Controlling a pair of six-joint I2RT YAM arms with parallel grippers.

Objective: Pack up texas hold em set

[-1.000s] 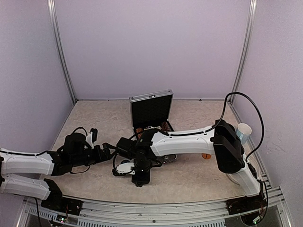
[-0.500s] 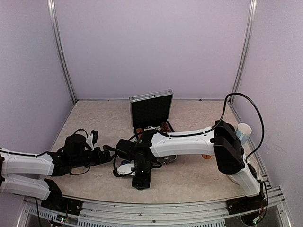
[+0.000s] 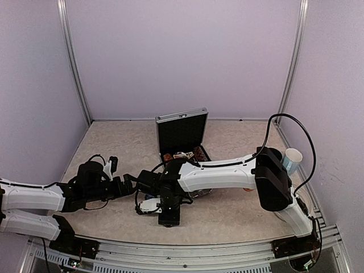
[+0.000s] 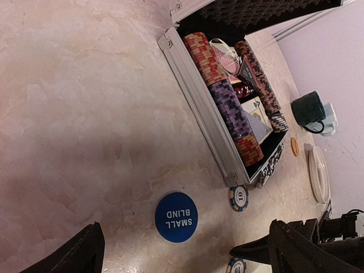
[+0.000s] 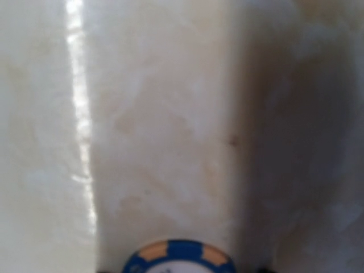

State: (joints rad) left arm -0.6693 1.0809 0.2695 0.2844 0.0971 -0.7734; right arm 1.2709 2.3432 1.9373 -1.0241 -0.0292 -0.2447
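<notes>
Blue-edged chip (image 5: 179, 259) at the tip of our right gripper (image 3: 169, 215) looks light, stiff, slick; we'd pinch across its rim. That gripper is partly open. Our left gripper (image 4: 182, 256) gapes, empty.

Open silver case (image 4: 196, 99), chips (image 4: 230, 108) inside

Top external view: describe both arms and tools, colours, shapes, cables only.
The left arm and right arm are smooth white tubular shells joined by black joint housings. The right arm has a boxy black elbow block with a black cable looping over it. The left tool and right tool are black, with thin black wires curling nearby. No markings are legible.
</notes>
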